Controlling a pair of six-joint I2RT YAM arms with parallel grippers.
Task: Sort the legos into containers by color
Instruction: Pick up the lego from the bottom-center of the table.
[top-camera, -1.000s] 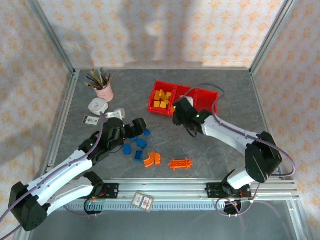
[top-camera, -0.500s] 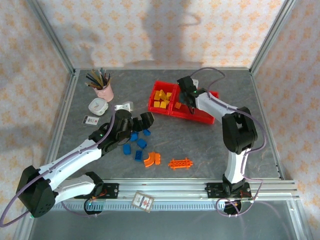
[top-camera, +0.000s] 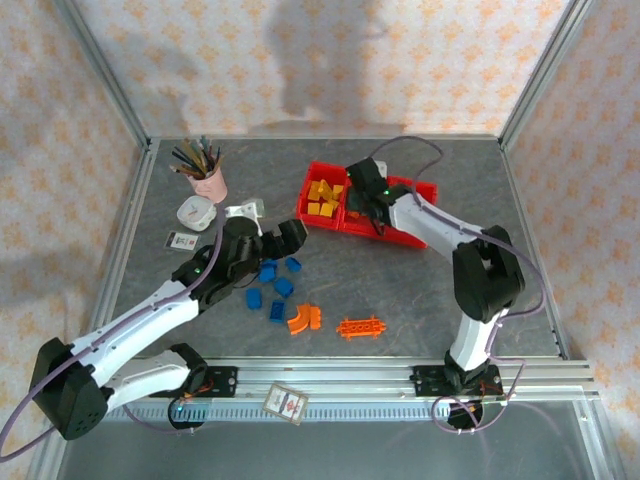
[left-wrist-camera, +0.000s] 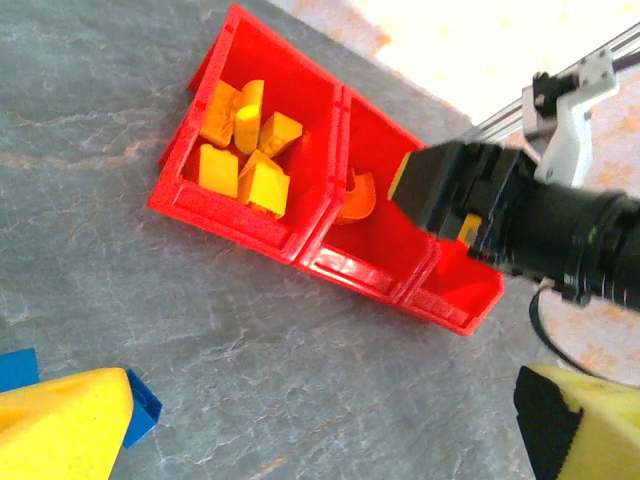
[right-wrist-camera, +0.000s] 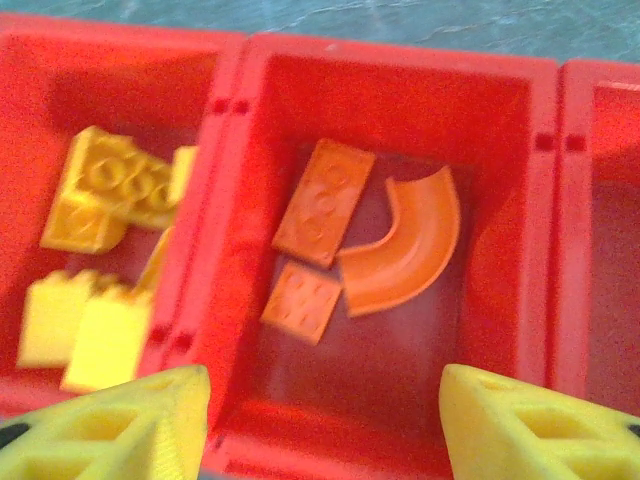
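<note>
three orange legos are lying in the middle compartment of the red tray; you are hovering the right gripper over it, jaws standing apart, empty. your left gripper is hanging near the blue legos on the table, jaws spread wide, empty.

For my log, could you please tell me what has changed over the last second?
The right gripper swung from the near side of the red translucent three-compartment plastic tray to above its middle compartment and spread its fingers over the curved orange plastic arch. The left gripper edged toward the tray, open. Loose blue plastic bricks stayed put.
</note>
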